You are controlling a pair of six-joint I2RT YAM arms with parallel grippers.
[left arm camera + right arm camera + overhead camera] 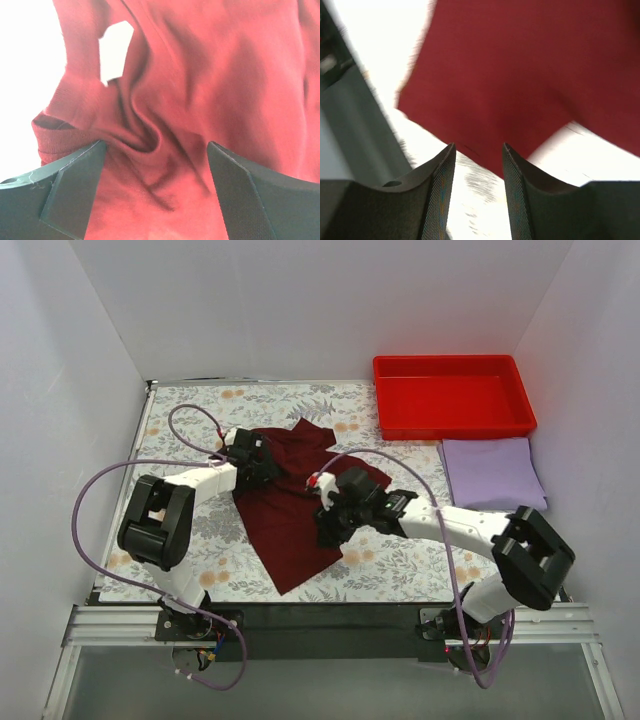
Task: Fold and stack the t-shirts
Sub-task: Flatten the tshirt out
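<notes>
The left gripper (155,150) and right gripper (479,150) have fingers spread, pinching nothing. The maroon t-shirt (295,500) (collar bunched, middle of the bench (390,565)) may fold crooked if wrinkles stay.

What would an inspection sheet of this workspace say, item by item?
Surface: floral-patterned table.
Job's things: maroon t-shirt rumpled and unfolded mid-table; lavender t-shirt folded flat at the right.
Clutter: red tray at the far right corner.
Hands: left hand open over the maroon t-shirt near its collar; right hand open, nothing between its fingers, at that shirt's edge.
Cables: purple cables loop off both arms.
Surroundings: white walls on three sides.
</notes>
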